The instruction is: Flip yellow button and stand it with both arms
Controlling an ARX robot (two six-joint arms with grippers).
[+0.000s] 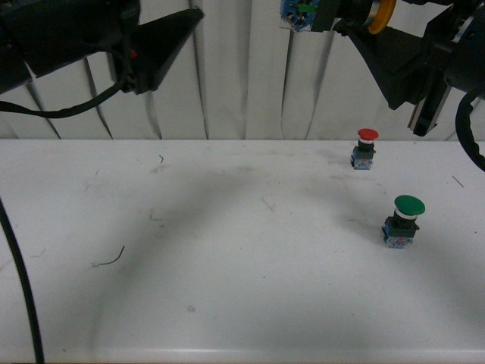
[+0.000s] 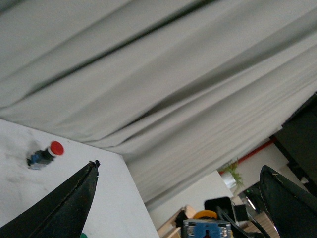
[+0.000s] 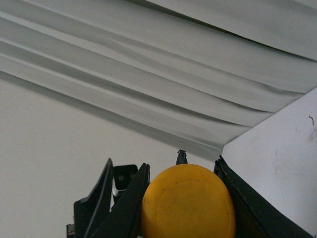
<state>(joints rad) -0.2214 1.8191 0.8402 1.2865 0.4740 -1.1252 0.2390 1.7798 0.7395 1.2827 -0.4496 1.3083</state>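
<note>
we see the yellow button (image 1: 333, 15) held high in the air at about 1 o'clock in the front view, well above the table (image 1: 227, 303). the right gripper (image 3: 182, 169) is clenched on it, its fingers (image 3: 130, 203) pressing either side of the dark body just behind the round yellow cap (image 3: 188, 204). the blue contact block (image 2: 205, 229) sticks out sideways toward the left arm. the left gripper (image 2: 181, 167) sits at about 11 o'clock in the front view, spread wide and holding nothing, well apart from the button.

we judge the handover to be the risky part. the button could swivel or slip in the right gripper's hold if the left gripper nudges the block off-centre. if the right gripper lets go before the left one has closed firmly, the button would drop a long way to the table and likely bounce or roll. the red button (image 1: 366, 148) at about 2 o'clock and the green button (image 1: 405, 220) at about 4 o'clock both stand under that side, so a falling button or a low-swinging arm could topple them.
</note>
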